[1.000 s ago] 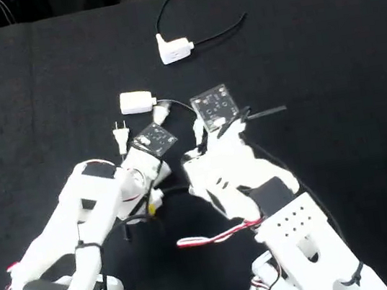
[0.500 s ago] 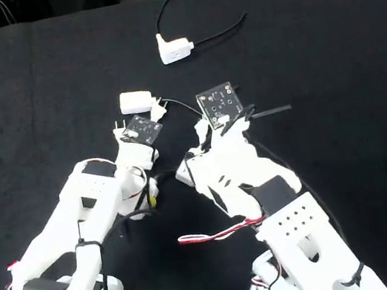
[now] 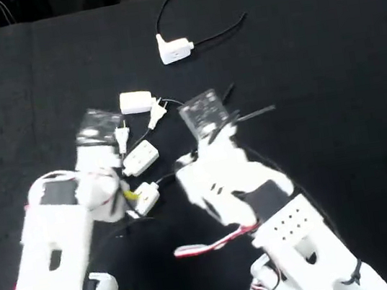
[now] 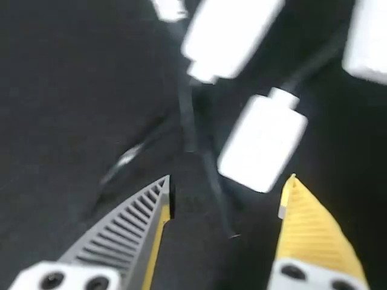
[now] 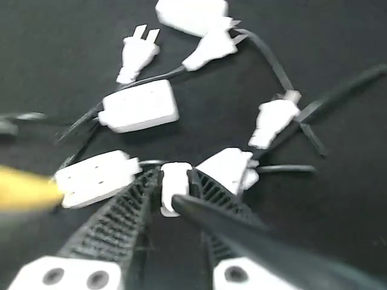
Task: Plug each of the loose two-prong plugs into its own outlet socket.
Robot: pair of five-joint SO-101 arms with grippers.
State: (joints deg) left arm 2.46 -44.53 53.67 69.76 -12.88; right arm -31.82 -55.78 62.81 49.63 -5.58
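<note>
Low in the centre of the right wrist view, the right gripper [image 5: 175, 176] is pinched on a white held plug [image 5: 175, 198]. In the left wrist view the left gripper [image 4: 228, 184] is spread wide over the black table [image 3: 330, 81] and holds nothing. The near socket [image 4: 263, 142] lies just past its yellow finger [image 4: 305, 217], right of centre. In the high view that socket sits left of centre, lowest in the cluster, with the mid socket [image 3: 140, 156] just above it, the two apart. Higher up, a loose plug [image 3: 123, 135] lies with its prongs pointing up the frame. A second plug [image 3: 154, 113] lies tilted just to its right, close under a white block [image 3: 136, 101]. At right centre of the right wrist view a third plug [image 5: 275, 121] lies on the table beside a black cord [image 5: 266, 57]. Well apart from the cluster, at top centre of the high view, the far socket [image 3: 174, 49] lies with its own cord running off to the right.
</note>
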